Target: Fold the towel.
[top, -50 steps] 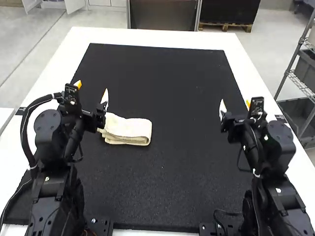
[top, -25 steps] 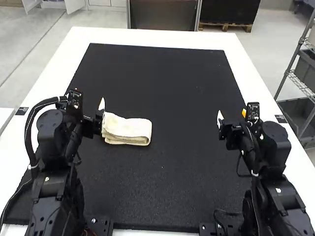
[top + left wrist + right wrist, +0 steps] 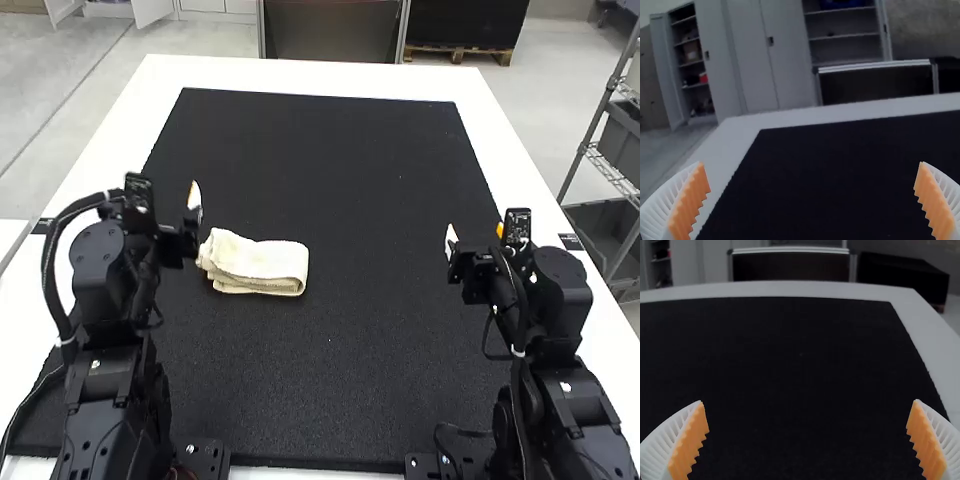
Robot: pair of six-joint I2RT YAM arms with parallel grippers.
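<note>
Jaws parted wide and empty on the left gripper (image 3: 811, 163), and likewise on the right gripper (image 3: 808, 400); those 2 grippers hold nothing. From where I stand, the folding looks all but finished, so the next move probably calls for drawing the arms clear, or perhaps a light tidy of the uneven end. The cream towel (image 3: 258, 262) lies left of centre in the high view, on the black mat (image 3: 340, 170), a compact, layered bundle with its right end fairly straight.
</note>
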